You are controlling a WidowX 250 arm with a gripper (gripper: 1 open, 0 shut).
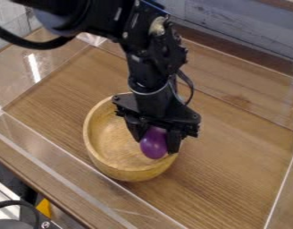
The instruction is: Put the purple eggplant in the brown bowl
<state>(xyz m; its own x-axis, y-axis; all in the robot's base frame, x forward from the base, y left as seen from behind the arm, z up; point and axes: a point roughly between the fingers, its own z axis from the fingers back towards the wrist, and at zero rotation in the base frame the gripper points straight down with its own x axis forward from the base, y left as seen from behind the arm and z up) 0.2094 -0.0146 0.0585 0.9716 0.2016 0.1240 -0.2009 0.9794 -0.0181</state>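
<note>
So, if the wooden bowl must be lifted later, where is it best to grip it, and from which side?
Probably the brown bowl at its thick rim on the left, coming from above with one finger inside the wall. That side is free; the gripper, shut on the purple eggplant, occupies the right part.
</note>
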